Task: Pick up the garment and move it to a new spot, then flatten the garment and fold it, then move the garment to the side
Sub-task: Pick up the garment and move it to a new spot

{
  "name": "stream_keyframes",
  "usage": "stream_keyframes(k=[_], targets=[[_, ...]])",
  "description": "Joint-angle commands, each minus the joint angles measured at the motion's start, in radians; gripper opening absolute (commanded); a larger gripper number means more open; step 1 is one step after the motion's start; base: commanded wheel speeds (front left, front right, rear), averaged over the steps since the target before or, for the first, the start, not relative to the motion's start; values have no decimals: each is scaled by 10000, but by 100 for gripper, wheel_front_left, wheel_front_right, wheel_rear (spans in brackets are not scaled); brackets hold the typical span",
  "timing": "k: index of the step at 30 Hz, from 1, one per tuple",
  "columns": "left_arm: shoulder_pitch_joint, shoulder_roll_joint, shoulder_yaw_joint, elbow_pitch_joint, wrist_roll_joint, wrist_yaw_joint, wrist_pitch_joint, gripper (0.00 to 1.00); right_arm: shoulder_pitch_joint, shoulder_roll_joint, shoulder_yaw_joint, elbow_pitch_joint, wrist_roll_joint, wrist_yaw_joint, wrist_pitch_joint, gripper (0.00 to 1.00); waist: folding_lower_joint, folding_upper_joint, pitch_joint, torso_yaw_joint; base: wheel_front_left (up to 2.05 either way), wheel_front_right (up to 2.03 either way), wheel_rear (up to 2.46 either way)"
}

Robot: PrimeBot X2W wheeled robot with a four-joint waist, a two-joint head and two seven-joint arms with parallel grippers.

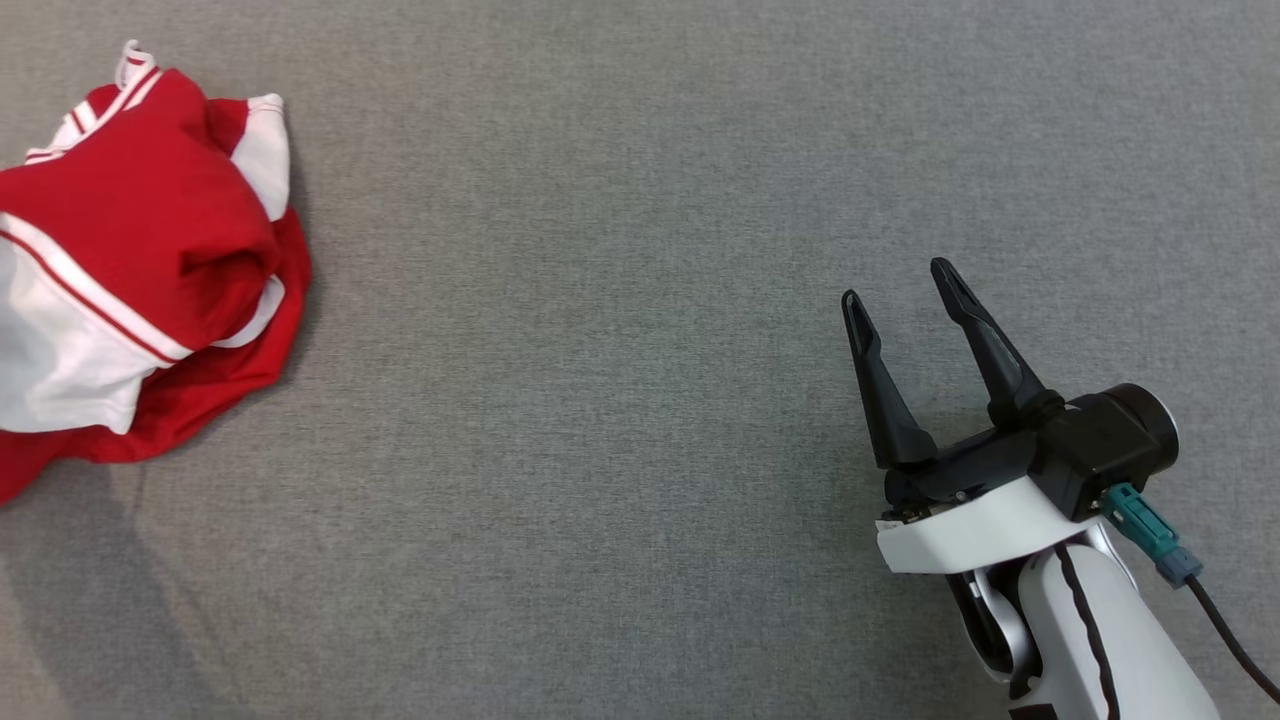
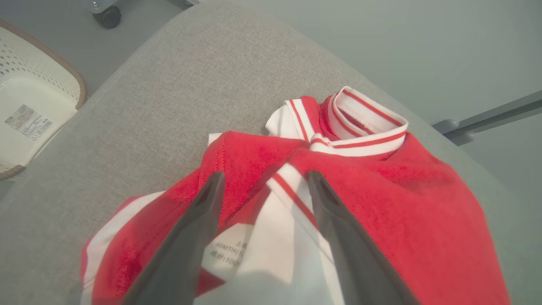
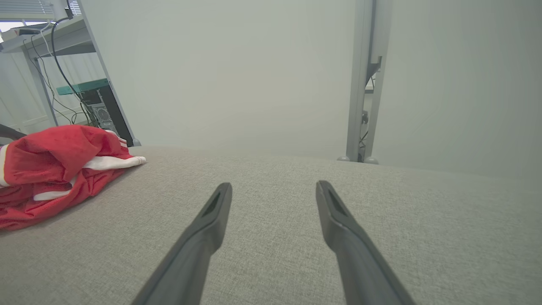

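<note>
The garment is a red shirt with white panels and striped trim, crumpled in a heap at the left edge of the grey table in the head view. In the left wrist view my left gripper hovers open right over the garment, its fingers spread above the red and white folds near the striped collar. My right gripper stands open at the lower right of the table, far from the heap, with nothing between its fingers. From the right wrist the garment lies far off to the left of the right gripper.
The grey cloth-covered table spreads wide between heap and right arm. A cream perforated basket stands on the floor beside the table. A metal frame post and a desk with cables stand beyond the table's far edge.
</note>
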Motion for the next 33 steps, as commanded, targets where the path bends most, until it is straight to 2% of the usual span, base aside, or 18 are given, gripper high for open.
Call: stream_keyframes(k=[1, 3, 5, 13, 14, 15, 16, 17, 23, 33], targets=[[-137, 66, -28, 26, 33, -10, 4, 100, -126, -24, 26, -68, -6, 23, -52, 100, 0, 0, 82, -91, 0, 0, 0], [-308, 206, -163, 245, 118, -10, 198, 100, -171, -21, 49, -98, -21, 23, -52, 100, 0, 0, 161, -169, 0, 0, 0], [-312, 105, -253, 368, -12, -10, 527, 100, -170, -16, 39, -129, -48, 23, -52, 100, 0, 0, 235, -220, 0, 0, 0], [-131, -56, -714, 420, -529, -10, 2668, 100, -187, -16, 24, -103, -103, 23, -52, 100, 0, 0, 381, -272, 0, 0, 0], [-106, -35, -762, 396, -548, -10, 2782, 84, -174, -16, 22, -95, -96, 23, -52, 100, 0, 0, 384, -273, 0, 0, 0], [-93, -5, -809, 366, -574, -10, 2860, 49, -166, -15, 30, -83, -88, 23, -52, 100, 0, 0, 385, -275, 0, 0, 0], [-82, 15, -839, 325, -597, -10, 2907, 30, -168, -14, 41, -75, -64, 23, -52, 100, 0, 0, 386, -279, 0, 0, 0], [-72, 26, -858, 270, -609, -10, 2897, 0, -178, -13, 47, -70, -36, 23, -52, 100, 0, 0, 382, -284, 0, 0, 0], [54, 131, -950, -307, -909, -10, 2892, 0, -160, -14, 30, 1, 55, 23, -52, 100, 0, 0, 314, -273, 0, 0, 0], [193, 226, -1228, -1374, -1210, -10, 2120, 0, 53, -15, 26, 158, 229, 23, -52, 100, 0, 0, -398, -115, 0, 0, 0]])
